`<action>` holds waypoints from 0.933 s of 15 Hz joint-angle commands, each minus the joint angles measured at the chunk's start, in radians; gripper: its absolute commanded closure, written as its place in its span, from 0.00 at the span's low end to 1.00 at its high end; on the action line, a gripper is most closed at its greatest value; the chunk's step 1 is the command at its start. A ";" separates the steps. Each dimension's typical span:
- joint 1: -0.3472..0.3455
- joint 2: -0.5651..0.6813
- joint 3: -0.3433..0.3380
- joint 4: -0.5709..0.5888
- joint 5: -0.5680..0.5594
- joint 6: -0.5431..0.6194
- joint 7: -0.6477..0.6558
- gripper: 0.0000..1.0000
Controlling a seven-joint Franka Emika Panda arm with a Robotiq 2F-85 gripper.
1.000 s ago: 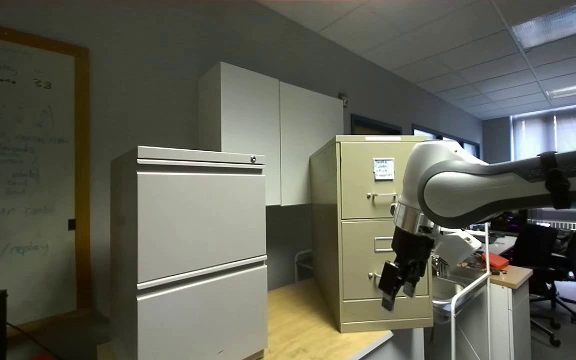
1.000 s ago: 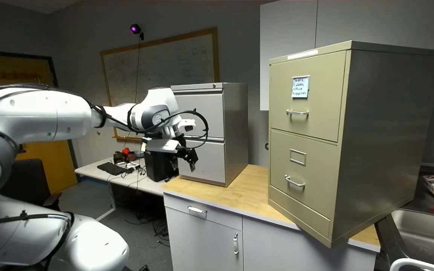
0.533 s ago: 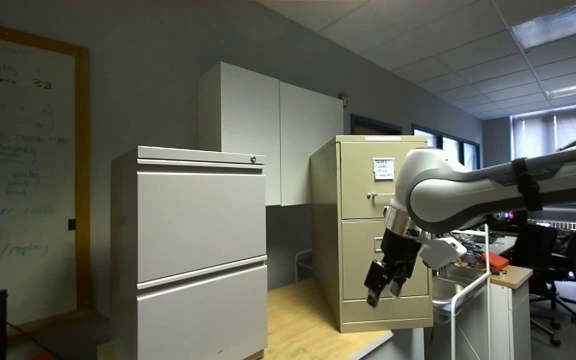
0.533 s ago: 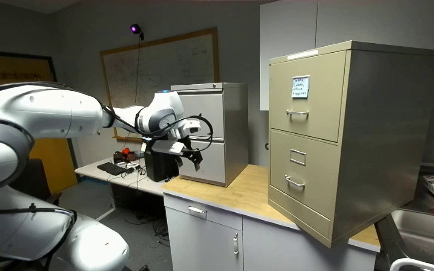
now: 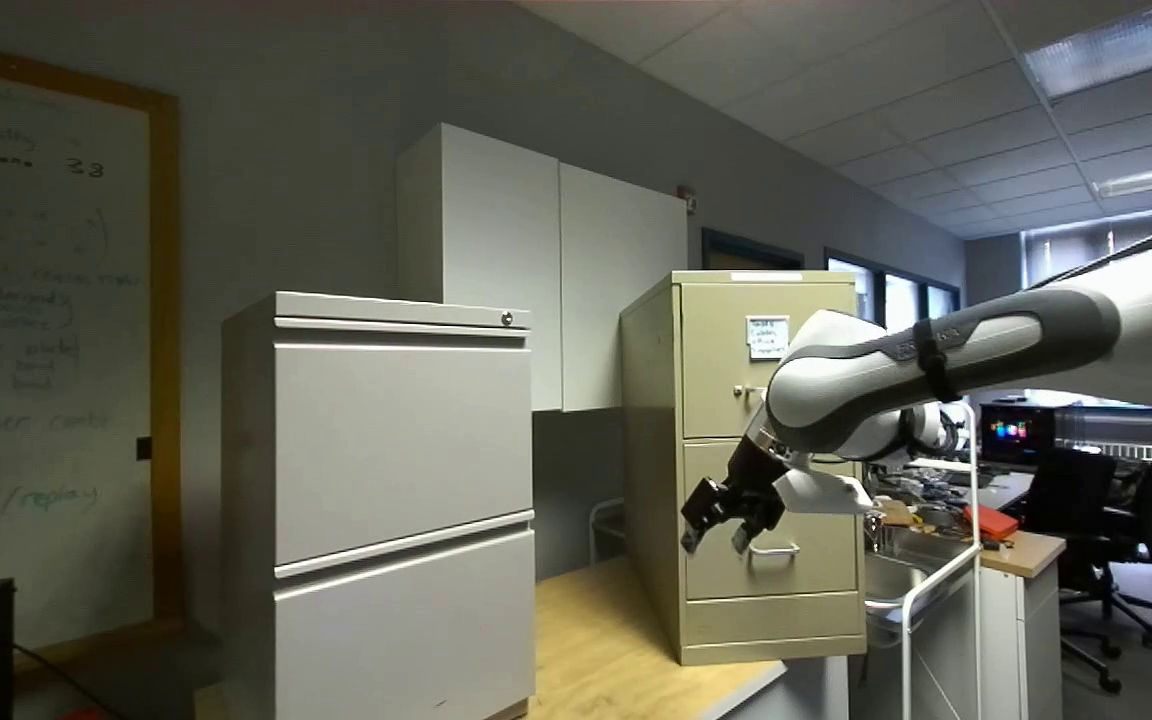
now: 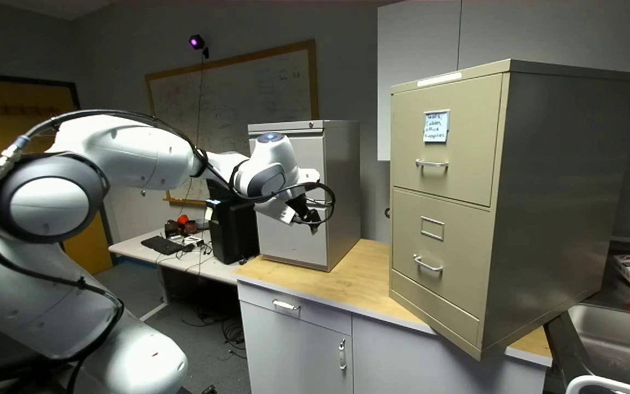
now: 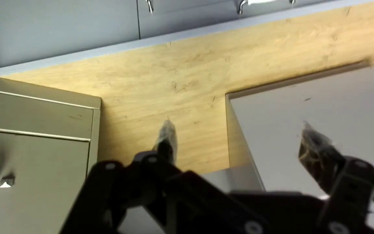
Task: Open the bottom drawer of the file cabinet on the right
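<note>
The file cabinet [image 5: 653,470] is a narrow olive-tan cabinet; it also shows in an exterior view [image 6: 555,191] and at the left of the wrist view [image 7: 93,149]. Its bottom drawer [image 6: 460,257] is shut flush, with a small silver handle [image 6: 427,264] and a bare label holder. The handle also shows in an exterior view [image 5: 774,551]. In the wrist view the bottom drawer [image 7: 54,172] is partly cut off. My gripper [image 5: 716,540] is open and empty, pointing down, out in front of the two cabinets and apart from the handle. Its fingers are wide apart in the wrist view [image 7: 237,126].
A wider light-grey two-drawer cabinet [image 6: 342,191] stands behind my gripper. Both cabinets stand on a wooden counter [image 6: 367,284]. The tan cabinet overhangs the counter's front edge. A sink [image 6: 616,334] and a white rail [image 5: 976,540] lie beside the tan cabinet.
My gripper has moved left and up in an exterior view, and right in another, with the arm reaching further forward. The drawers have not moved.
</note>
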 commanded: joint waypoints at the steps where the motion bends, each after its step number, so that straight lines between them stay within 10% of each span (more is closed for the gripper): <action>1: 0.007 0.105 -0.070 0.095 0.113 0.077 -0.027 0.00; 14: 0.014 0.313 -0.339 0.203 0.883 0.153 -0.418 0.00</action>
